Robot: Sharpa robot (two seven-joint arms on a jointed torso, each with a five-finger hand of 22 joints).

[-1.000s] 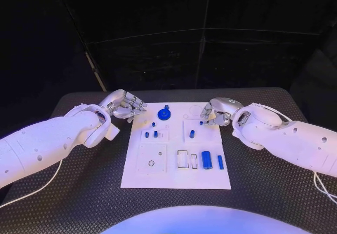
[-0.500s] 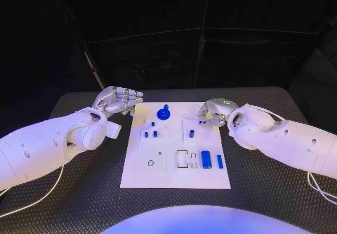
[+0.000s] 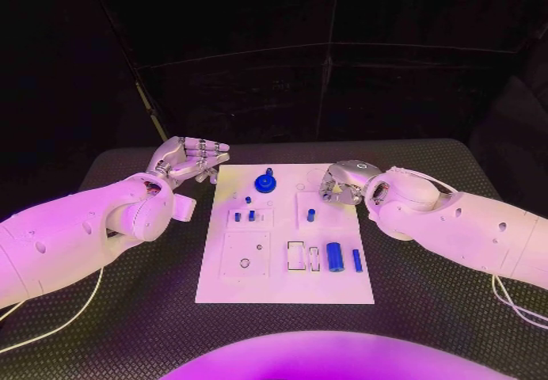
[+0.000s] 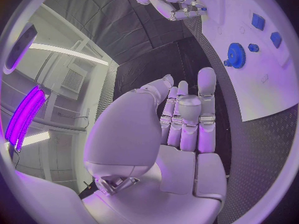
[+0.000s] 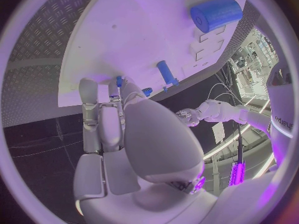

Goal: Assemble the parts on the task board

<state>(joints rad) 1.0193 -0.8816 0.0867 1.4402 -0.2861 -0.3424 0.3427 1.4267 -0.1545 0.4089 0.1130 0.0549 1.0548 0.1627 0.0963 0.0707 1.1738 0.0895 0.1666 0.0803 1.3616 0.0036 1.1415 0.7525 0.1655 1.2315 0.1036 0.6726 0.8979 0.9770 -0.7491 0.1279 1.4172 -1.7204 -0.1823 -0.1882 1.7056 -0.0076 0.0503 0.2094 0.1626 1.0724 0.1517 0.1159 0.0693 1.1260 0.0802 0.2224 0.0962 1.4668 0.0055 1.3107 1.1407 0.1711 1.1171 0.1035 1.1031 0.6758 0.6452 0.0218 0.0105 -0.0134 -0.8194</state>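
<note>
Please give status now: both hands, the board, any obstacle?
Left hand open, off board. Right hand over board edge, grip unclear. Gear lying flat. No obstacle seen.

Task board (image 3: 286, 277): white plate. Parts: blue, including a gear-shaped disc (image 3: 266, 185) at the board's 12 o'clock and a cylinder (image 3: 336, 257) at 4 o'clock. Table (image 3: 434, 317): black, raised tread pattern. Arms: white. Left hand (image 3: 188, 161) and right hand (image 3: 340, 183): silver.
</note>
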